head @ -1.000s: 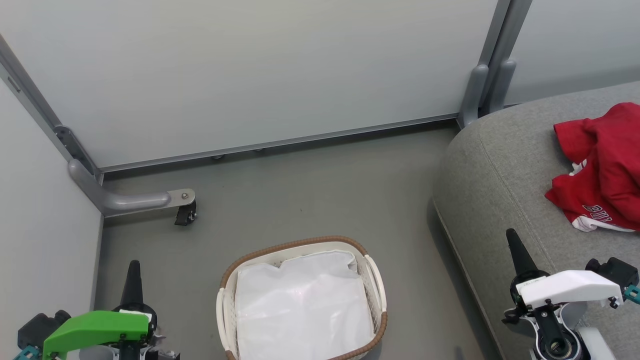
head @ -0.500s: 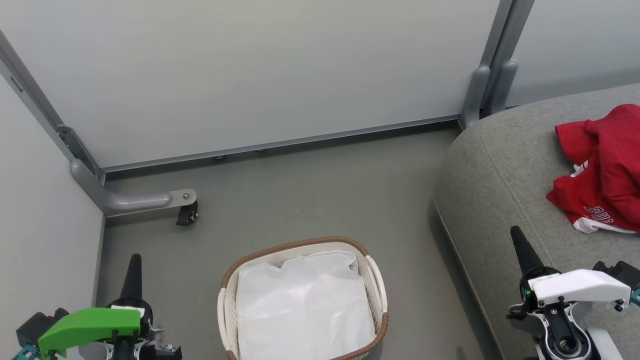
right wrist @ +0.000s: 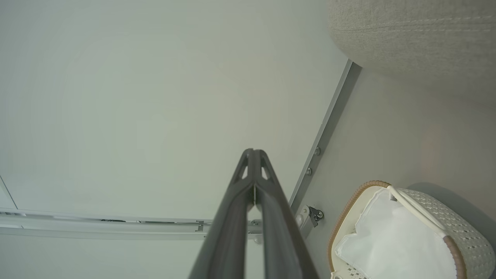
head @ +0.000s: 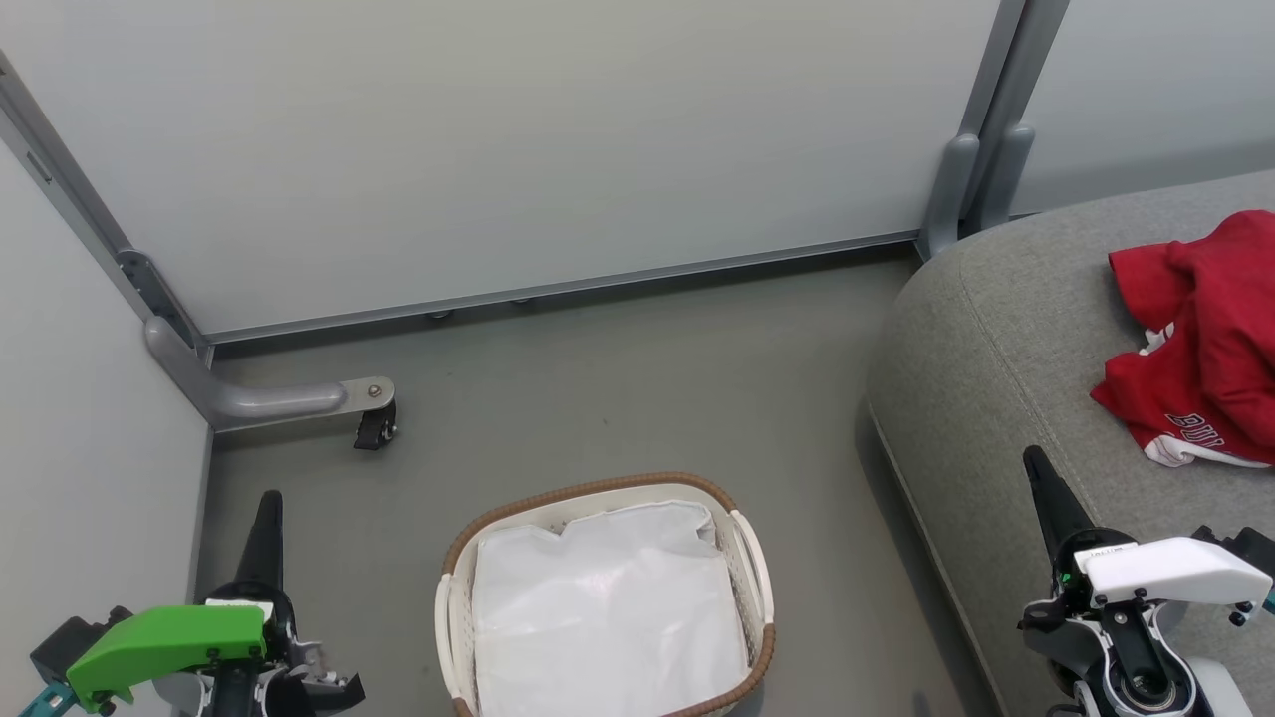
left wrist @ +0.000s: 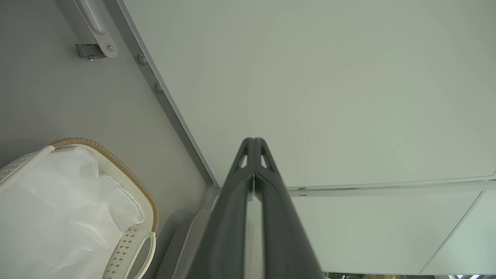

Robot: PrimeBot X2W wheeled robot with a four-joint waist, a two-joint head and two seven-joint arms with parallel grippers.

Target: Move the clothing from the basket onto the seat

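The red clothing (head: 1200, 344) with white trim and lettering lies crumpled on the grey seat (head: 996, 339) at the right. The white basket (head: 754, 558) with a brown rim stands on the floor at bottom centre, holding just its white liner. Its rim (left wrist: 128, 174) also appears in the left wrist view, and the basket (right wrist: 434, 217) sits low right in the right wrist view. My left gripper (head: 269, 503) is shut and empty at lower left, left of the basket. My right gripper (head: 1036, 463) is shut and empty over the seat's front edge. Both pairs of fingers (left wrist: 254, 145) (right wrist: 252, 155) are pressed together.
Pale partition panels (head: 498, 139) wall in the back and left. A grey bracket foot with a black caster (head: 371, 428) sticks out onto the grey floor (head: 647, 378) at left. A grey post (head: 971, 179) stands behind the seat's corner.
Both grippers have risen slightly in the head view, and the scene has shifted slightly, so the camera moved a little. The clothing and basket have stayed in place.
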